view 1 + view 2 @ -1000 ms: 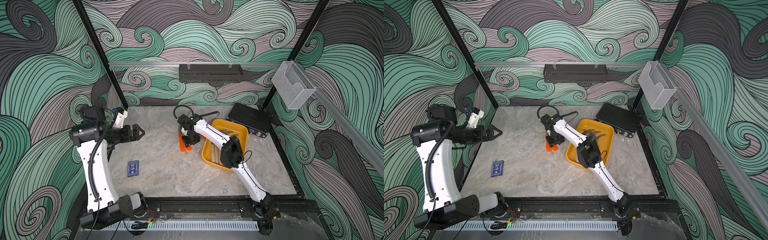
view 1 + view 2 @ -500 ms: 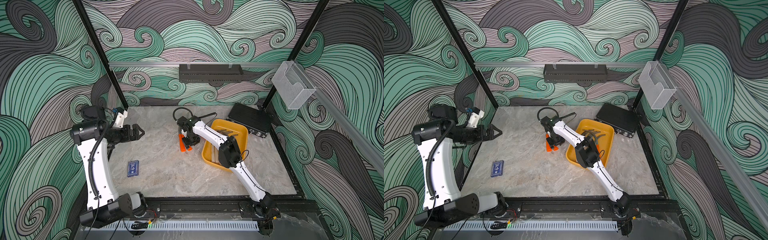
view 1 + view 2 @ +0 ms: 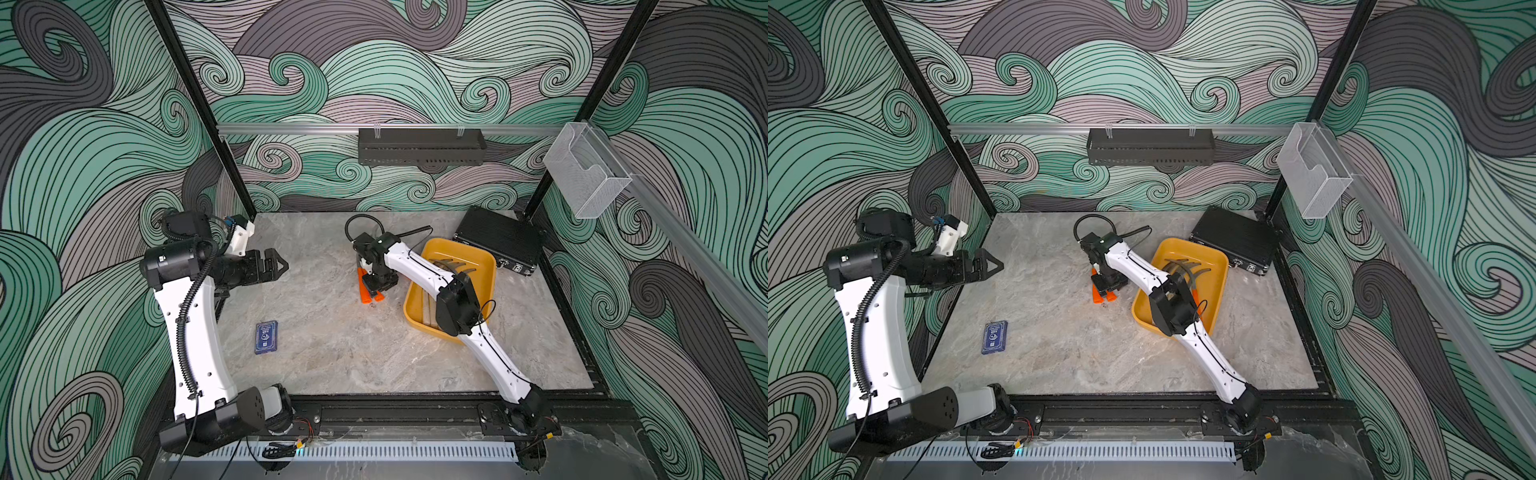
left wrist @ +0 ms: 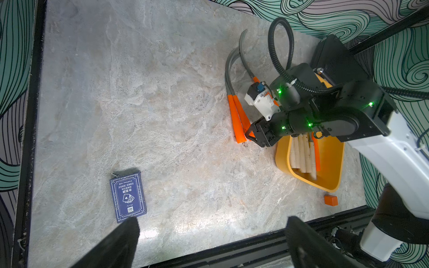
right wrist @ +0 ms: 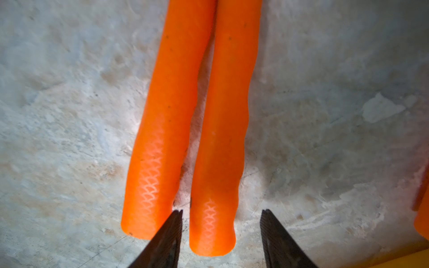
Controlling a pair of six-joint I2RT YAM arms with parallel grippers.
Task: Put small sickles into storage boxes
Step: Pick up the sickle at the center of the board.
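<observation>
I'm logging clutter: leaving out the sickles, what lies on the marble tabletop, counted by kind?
Blue playing-card box: 1
Small orange cube: 1
Black ribbed case: 1
Yellow-orange plastic tray: 1
Total: 4

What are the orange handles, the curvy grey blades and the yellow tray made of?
The orange handles look like smooth, slightly glossy plastic: bright even colour with a faint crisscross pattern. The curved blades look like dull grey metal, though painted plastic is possible. The yellow tray seems to be moulded plastic, with rounded corners and a soft sheen.
</observation>
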